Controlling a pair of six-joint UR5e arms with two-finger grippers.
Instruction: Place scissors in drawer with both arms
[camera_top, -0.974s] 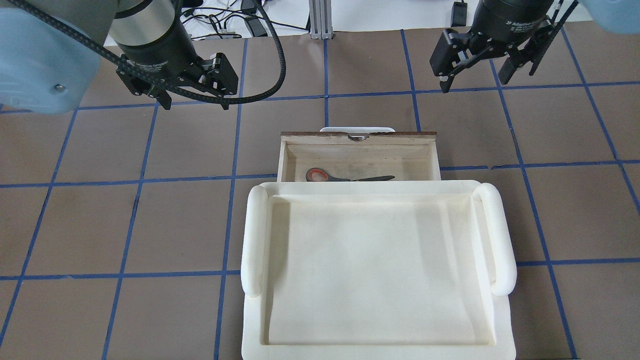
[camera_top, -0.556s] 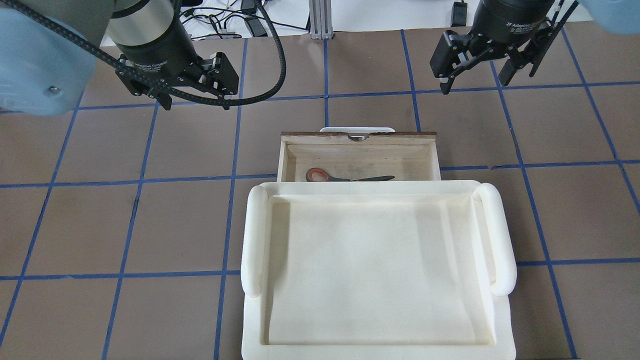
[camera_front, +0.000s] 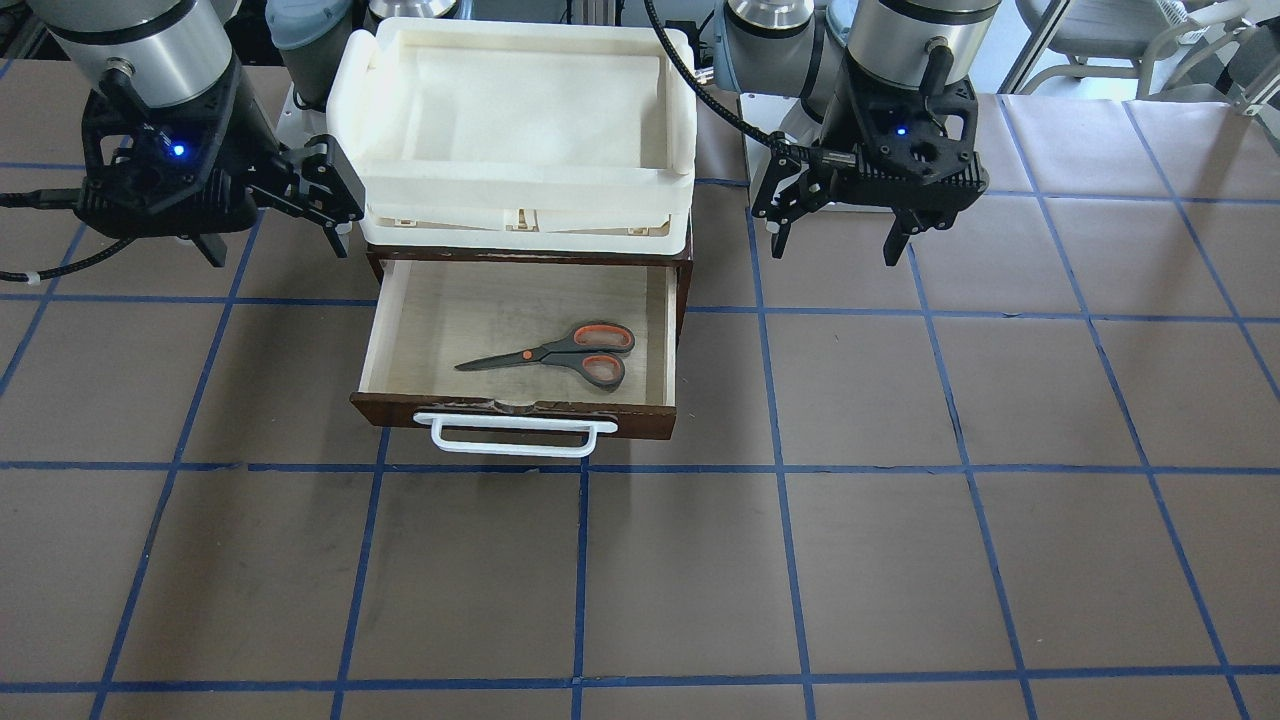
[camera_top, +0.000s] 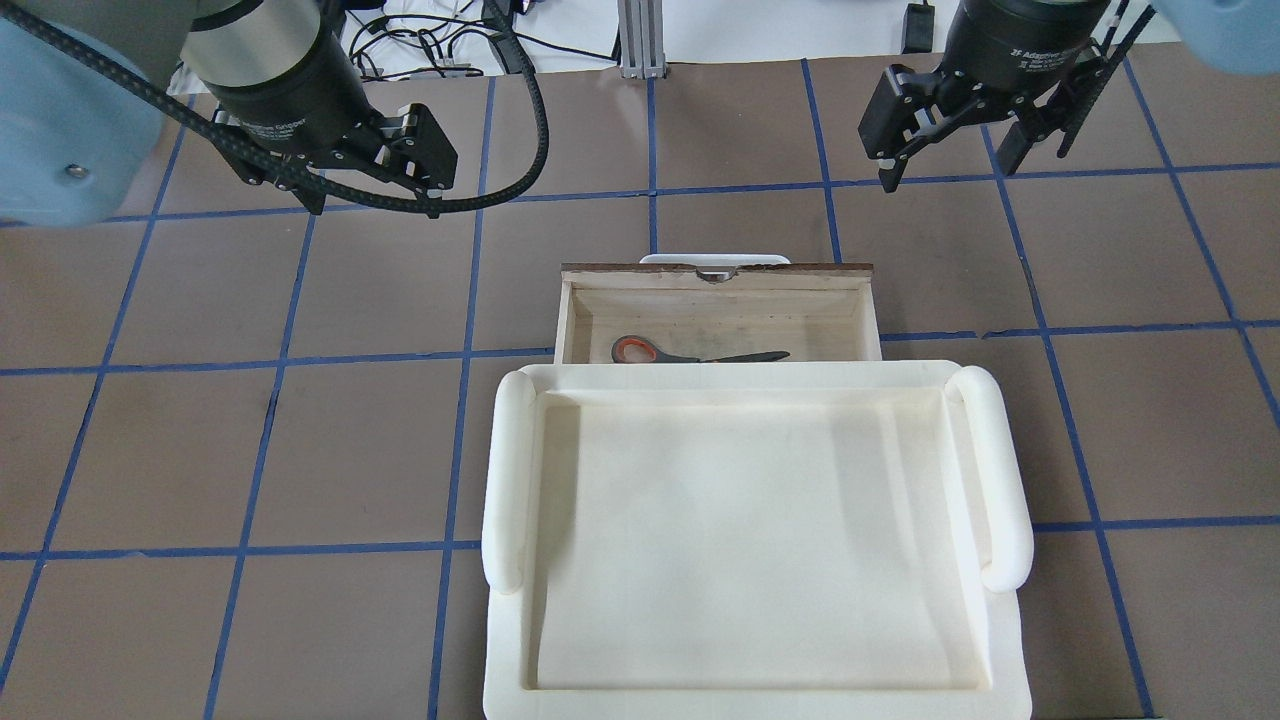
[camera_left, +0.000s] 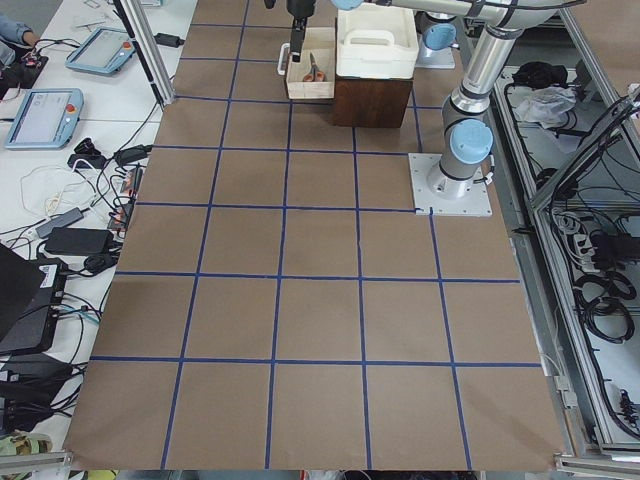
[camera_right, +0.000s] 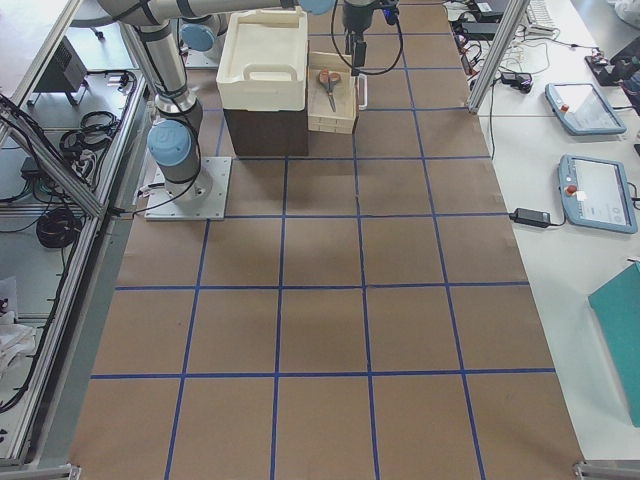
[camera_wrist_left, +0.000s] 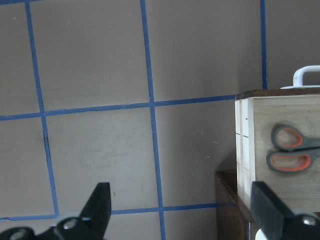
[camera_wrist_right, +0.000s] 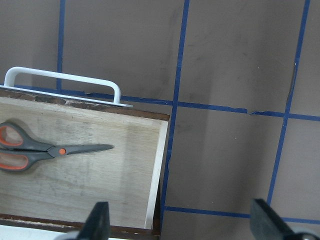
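The scissors (camera_front: 560, 357) lie flat on the pale floor of the open drawer (camera_front: 520, 412), handles toward my left. They also show in the overhead view (camera_top: 690, 352) and in both wrist views (camera_wrist_left: 295, 152) (camera_wrist_right: 45, 150). The drawer's white bar handle (camera_front: 515, 437) points away from my base. My left gripper (camera_top: 340, 185) (camera_front: 835, 230) hangs open and empty above the table, beyond and to the left of the drawer (camera_top: 715, 270). My right gripper (camera_top: 948, 155) (camera_front: 272, 225) hangs open and empty beyond and to the right of it. Neither touches anything.
A cream-white plastic tray (camera_top: 510, 470) (camera_front: 520, 215) sits on top of the dark cabinet that holds the drawer. The brown table carries a blue tape grid. Cables and a metal post (camera_top: 635, 40) stand at the far edge.
My left gripper has barely moved. The right gripper has barely shifted. The scissors and the drawer have not moved.
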